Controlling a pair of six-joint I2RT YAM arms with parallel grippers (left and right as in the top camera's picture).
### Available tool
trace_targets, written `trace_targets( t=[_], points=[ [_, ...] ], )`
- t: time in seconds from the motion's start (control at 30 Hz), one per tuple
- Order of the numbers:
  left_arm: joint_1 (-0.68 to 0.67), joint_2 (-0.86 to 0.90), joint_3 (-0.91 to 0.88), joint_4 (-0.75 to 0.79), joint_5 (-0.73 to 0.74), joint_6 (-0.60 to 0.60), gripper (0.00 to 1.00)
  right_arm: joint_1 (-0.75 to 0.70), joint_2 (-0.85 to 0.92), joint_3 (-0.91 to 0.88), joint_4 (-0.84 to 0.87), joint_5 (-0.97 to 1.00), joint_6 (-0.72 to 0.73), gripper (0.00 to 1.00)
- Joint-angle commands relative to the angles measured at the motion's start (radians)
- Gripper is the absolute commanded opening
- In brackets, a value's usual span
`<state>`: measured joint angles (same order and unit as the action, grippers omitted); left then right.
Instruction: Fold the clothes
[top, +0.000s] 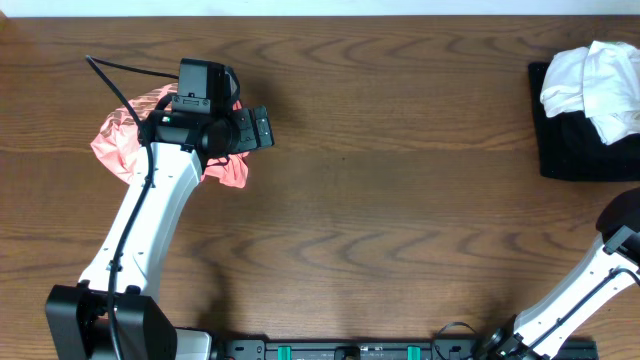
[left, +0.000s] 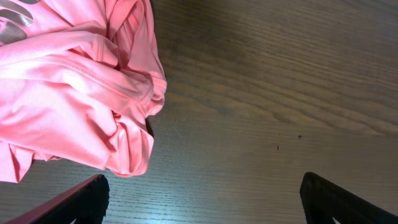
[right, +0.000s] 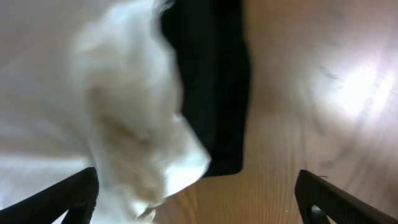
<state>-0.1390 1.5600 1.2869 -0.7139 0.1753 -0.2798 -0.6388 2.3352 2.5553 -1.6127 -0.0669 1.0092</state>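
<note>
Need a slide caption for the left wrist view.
Open left claw hovers over wooden table beside crumpled coral-pink shirt.

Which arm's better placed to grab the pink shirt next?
Left. Its open gripper sits right at the crumpled pink shirt's edge on the table. The right gripper is across the table, by the white T-shirt on the black garment.

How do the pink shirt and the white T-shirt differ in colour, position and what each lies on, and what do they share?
Colour: the pink shirt is coral with pale lettering; the white T-shirt is plain.
Position: the pink shirt is at the left of the table, the T-shirt at its right edge.
Support: the pink shirt lies on bare wood; the T-shirt rests on a black garment.
Both are crumpled, not yet folded.
</note>
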Motion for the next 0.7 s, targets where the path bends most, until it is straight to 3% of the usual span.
trace_targets(
  t=[0.0, 0.13, 0.27, 0.53, 0.67],
  points=[
    [0.005, 0.009, -0.01, -0.002, -0.015, 0.017, 0.98, -0.003, -0.042, 0.014, 0.042, -0.204, -0.277, 0.99],
    [0.005, 0.007, -0.009, 0.006, -0.014, 0.017, 0.98, 0.003, -0.056, 0.018, 0.145, -0.504, -0.583, 0.99],
    [0.005, -0.01, 0.008, 0.013, -0.003, 0.017, 0.98, 0.018, -0.093, 0.018, 0.222, -0.712, -0.723, 0.99],
    [0.005, -0.156, 0.029, 0.018, -0.005, 0.018, 0.98, 0.122, -0.259, 0.018, 0.194, -0.692, -1.101, 0.99],
    [0.005, -0.235, 0.028, 0.017, -0.011, 0.018, 0.98, 0.207, -0.368, 0.018, 0.152, -0.528, -1.152, 0.99]
  ],
)
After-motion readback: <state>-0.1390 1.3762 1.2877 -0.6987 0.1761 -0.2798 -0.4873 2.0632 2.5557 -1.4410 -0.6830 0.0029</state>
